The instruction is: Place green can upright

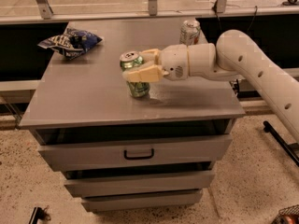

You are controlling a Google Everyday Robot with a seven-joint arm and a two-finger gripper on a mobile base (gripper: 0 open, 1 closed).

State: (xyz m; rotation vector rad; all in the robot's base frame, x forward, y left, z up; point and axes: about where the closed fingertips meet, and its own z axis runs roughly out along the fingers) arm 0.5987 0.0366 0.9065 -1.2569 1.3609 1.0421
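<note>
The green can (138,87) stands upright near the middle of the grey cabinet top (93,97), silver top with pull tab facing up. Its base appears to rest on the surface. My gripper (140,67) reaches in from the right on the white arm, and its cream fingers (142,73) are opening around the can's upper half.
A white and silver can (190,31) stands at the back right of the cabinet top, behind my arm. A blue chip bag (71,42) lies at the back left. The cabinet has drawers below, with a handle (138,154) on the top one.
</note>
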